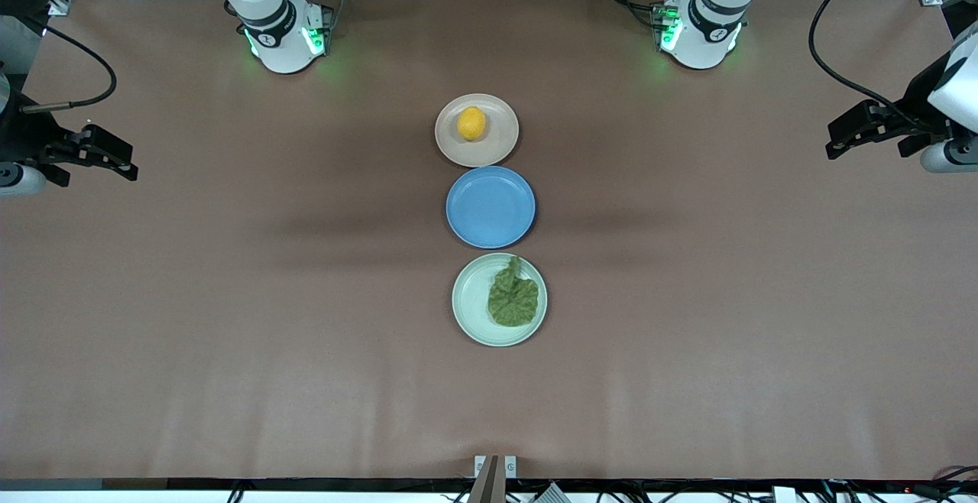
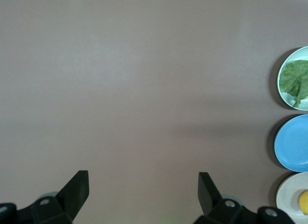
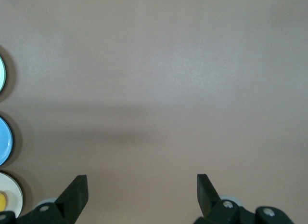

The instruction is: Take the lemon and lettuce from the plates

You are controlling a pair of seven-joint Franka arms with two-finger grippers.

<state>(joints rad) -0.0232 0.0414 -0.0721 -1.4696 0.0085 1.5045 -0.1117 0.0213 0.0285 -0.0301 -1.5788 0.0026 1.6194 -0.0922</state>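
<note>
The lemon [image 1: 471, 122] lies on the beige plate [image 1: 498, 144], the plate farthest from the front camera. The lettuce [image 1: 513, 295] lies on the mint green plate [image 1: 470, 300], the nearest one. My left gripper [image 1: 833, 141] is open and empty over bare table at the left arm's end, well apart from the plates. My right gripper [image 1: 127, 160] is open and empty over bare table at the right arm's end. The left wrist view shows its open gripper [image 2: 143, 178], the lettuce [image 2: 294, 82] and the lemon [image 2: 303, 201]. The right wrist view shows its open gripper [image 3: 142, 180] and a sliver of the lemon [image 3: 2, 202].
A bright blue plate [image 1: 490, 206] with nothing on it sits between the two other plates; the three form a row across the table's middle. Brown table [image 1: 229, 296] stretches wide on both sides. Cables hang by both arms at the table's ends.
</note>
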